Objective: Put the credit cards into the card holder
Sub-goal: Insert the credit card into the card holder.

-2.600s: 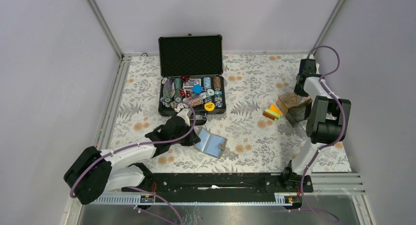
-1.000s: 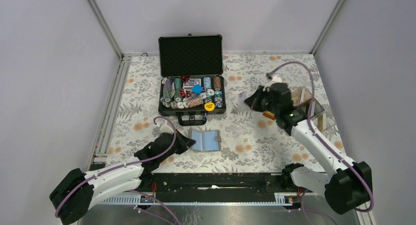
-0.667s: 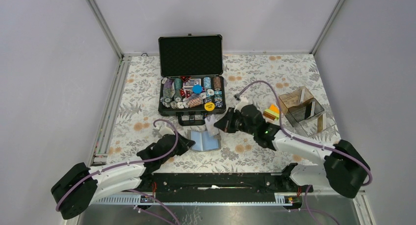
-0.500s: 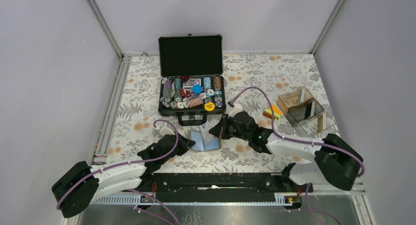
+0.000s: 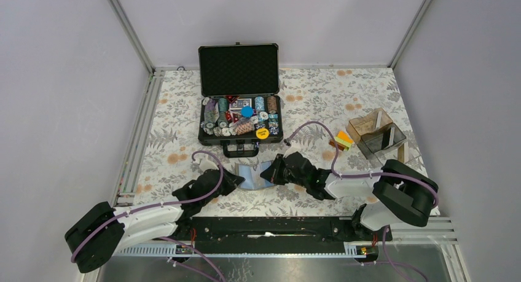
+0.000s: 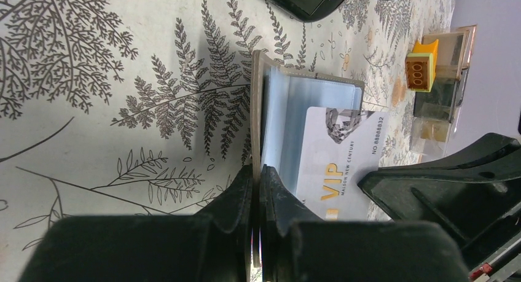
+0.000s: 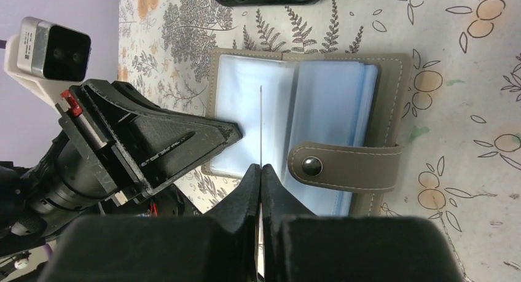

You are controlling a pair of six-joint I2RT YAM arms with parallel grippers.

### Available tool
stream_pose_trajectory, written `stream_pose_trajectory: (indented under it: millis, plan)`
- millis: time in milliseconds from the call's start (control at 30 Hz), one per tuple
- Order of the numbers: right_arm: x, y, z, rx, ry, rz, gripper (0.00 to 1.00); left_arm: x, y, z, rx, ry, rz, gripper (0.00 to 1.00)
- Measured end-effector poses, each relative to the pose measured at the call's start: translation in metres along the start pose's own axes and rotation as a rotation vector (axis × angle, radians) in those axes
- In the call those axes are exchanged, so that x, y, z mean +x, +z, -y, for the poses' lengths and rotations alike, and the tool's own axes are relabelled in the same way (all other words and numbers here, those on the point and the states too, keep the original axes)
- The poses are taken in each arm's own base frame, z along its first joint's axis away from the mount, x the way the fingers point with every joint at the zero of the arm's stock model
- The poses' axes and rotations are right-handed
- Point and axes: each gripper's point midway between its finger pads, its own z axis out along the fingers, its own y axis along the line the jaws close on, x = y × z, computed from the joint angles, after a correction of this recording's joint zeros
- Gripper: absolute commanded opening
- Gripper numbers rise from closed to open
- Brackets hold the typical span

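The grey card holder lies open on the floral cloth, its light blue sleeves up and its snap strap folded across. My left gripper is shut on the edge of its left cover. My right gripper is shut on a white VIP card, seen edge-on in the right wrist view, with its far end over the left sleeve panel. A small stack of orange, yellow and green blocks lies to the right.
An open black chip case stands behind the card holder. A clear brownish acrylic box sits at the right next to the stack of blocks, also in the left wrist view. The two grippers are close together.
My right arm has swung from the right side to the card holder, carrying the white card. My left gripper has drawn back a little and keeps hold of the holder's left cover.
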Motion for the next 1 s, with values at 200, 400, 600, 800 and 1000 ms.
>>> stream_pose_trajectory:
  millis: [200, 400, 600, 800, 1000]
  plan:
    - [0.002, 0.003, 0.005, 0.016, 0.025, 0.014, 0.0, 0.0, 0.0, 0.0, 0.001, -0.001, 0.0, 0.0]
    - [0.007, 0.009, 0.016, 0.051, 0.032, 0.007, 0.0, 0.0, -0.001, -0.002, 0.0, -0.001, 0.0, 0.0]
    - [0.01, 0.014, 0.017, 0.046, 0.045, 0.005, 0.0, 0.0, -0.001, -0.002, 0.0, -0.002, 0.0, 0.0]
    - [0.013, 0.019, 0.018, 0.042, 0.062, 0.004, 0.0, 0.001, -0.001, -0.006, -0.007, -0.001, -0.002, 0.0]
    - [0.013, 0.023, 0.018, 0.036, 0.07, 0.01, 0.0, 0.001, -0.001, -0.008, -0.011, 0.0, 0.002, 0.0]
